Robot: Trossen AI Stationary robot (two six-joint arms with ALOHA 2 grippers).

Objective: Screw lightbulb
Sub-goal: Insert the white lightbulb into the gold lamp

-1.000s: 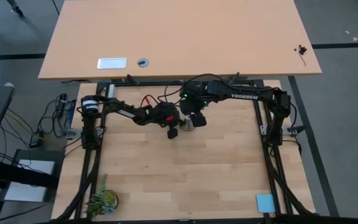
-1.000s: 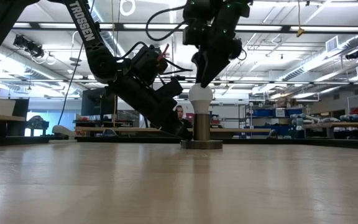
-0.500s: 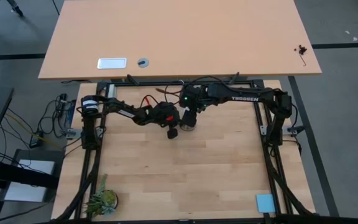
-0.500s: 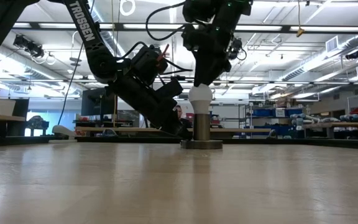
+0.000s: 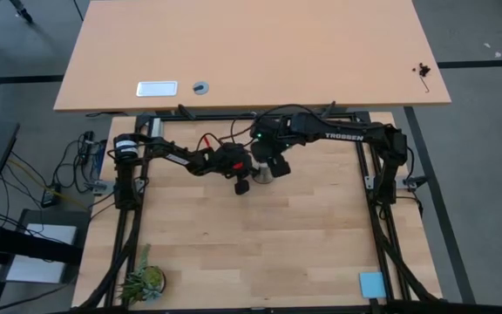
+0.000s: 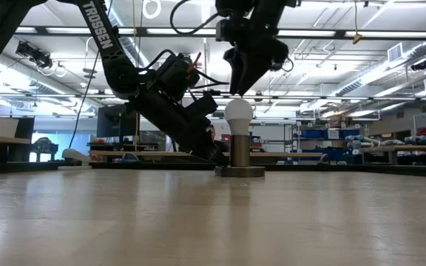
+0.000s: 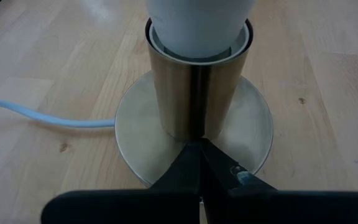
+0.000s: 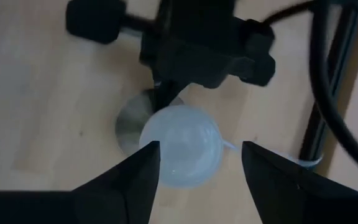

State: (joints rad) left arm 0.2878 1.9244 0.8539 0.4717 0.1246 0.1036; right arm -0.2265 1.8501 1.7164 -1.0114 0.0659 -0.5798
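The white lightbulb [image 6: 238, 114] stands upright with its screw end in a metal socket [image 7: 197, 87], which has a round base plate [image 7: 142, 115]. My right gripper [image 6: 237, 89] hangs just above the bulb's top, fingers pointing down. In the right wrist view its two fingers [image 8: 143, 177] stand open on either side of the bulb [image 8: 180, 146] without touching it. My left gripper [image 7: 199, 149] is shut and slants down onto the base plate at the socket's foot. My left gripper presses its shut fingertips [image 7: 194, 163] down on the socket's round base plate [image 7: 229, 134], right at the foot of the metal cylinder. It slants down from the table's left side. The base lies flat on the table.
A white cord [image 7: 42, 117] runs from the socket across the wooden table. A small potted plant [image 5: 144, 281] stands at the near left corner and a blue pad [image 5: 371, 283] lies at the near right. A second tabletop [image 5: 251, 52] lies beyond the far edge.
My right gripper stood down at the bulb's top; it has now risen a little clear of it and rolled slightly about its own axis. The bulb stays upright in the socket.
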